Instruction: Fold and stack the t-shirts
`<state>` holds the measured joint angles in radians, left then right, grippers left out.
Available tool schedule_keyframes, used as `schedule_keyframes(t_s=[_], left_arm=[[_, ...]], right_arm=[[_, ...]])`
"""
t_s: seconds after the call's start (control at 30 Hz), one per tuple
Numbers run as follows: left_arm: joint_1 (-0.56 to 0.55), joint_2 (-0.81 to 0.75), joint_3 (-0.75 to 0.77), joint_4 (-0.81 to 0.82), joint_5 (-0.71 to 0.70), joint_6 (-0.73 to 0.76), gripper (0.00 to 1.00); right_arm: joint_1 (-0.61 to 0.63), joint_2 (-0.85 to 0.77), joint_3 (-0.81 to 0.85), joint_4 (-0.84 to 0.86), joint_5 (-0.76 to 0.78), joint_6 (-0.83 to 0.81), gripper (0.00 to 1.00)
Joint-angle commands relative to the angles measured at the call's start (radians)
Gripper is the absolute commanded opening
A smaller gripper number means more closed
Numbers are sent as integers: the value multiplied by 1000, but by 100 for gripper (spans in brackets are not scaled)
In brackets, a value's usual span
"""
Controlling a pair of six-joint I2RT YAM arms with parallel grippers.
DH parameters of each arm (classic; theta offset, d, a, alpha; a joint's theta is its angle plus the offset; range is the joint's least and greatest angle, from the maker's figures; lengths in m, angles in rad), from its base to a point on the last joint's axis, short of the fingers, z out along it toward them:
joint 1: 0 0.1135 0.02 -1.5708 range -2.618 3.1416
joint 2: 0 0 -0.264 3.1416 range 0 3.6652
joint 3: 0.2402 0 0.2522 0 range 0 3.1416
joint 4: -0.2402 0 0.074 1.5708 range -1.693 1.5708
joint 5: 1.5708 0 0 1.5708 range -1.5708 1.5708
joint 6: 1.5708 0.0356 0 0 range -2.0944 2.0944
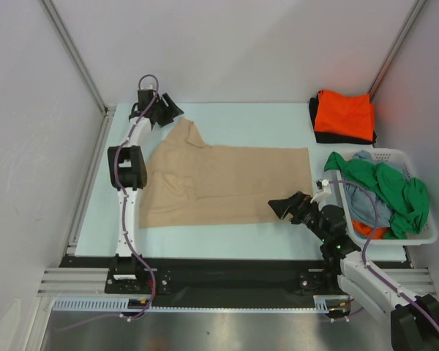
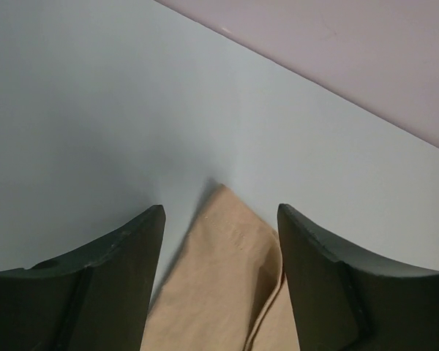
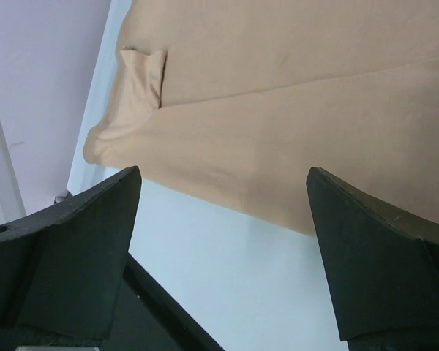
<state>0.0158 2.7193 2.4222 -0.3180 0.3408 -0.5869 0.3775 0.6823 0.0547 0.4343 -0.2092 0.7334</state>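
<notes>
Your tan shirt (image 1: 227, 183) lies flat on the desk (image 1: 234, 121), the fold seemingly just starting, with the left end effector (image 1: 174, 113) at its sleeve and the right end effector (image 1: 282, 207) by its hem both apart and empty, so next pinch there.

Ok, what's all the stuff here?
tan t-shirt: one, tan, flat mid-table
orange t-shirt: one, orange, folded, far right corner
black t-shirt: one, black, under the orange
basket: one, white, right side
green t-shirt: one, green, in basket
grey-blue t-shirt: one, grey-blue, under the green
orange cloth: one, orange, low in basket
table: one, pale blue
left gripper: one, black, open at tan shirt's far-left corner
right gripper: one, black, open by its near-right corner
</notes>
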Motion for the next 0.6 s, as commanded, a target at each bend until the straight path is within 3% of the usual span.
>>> schedule_keyframes(t_s=[0.0,0.13,0.27,0.57], left_arm=[[-8,34,11,-14,30,-10,69],[-10,34,0,-19,40,-4,65],[-42,36,6,-26,52,9,52],[-54,46,24,-35,76,22,47]], right_arm=[[-12,0,-1,75,-32,9,99],[-38,6,-12,93,-53,21,100],[-48,7,-16,104,-61,26,100],[-63,25,-18,126,-76,34,100]])
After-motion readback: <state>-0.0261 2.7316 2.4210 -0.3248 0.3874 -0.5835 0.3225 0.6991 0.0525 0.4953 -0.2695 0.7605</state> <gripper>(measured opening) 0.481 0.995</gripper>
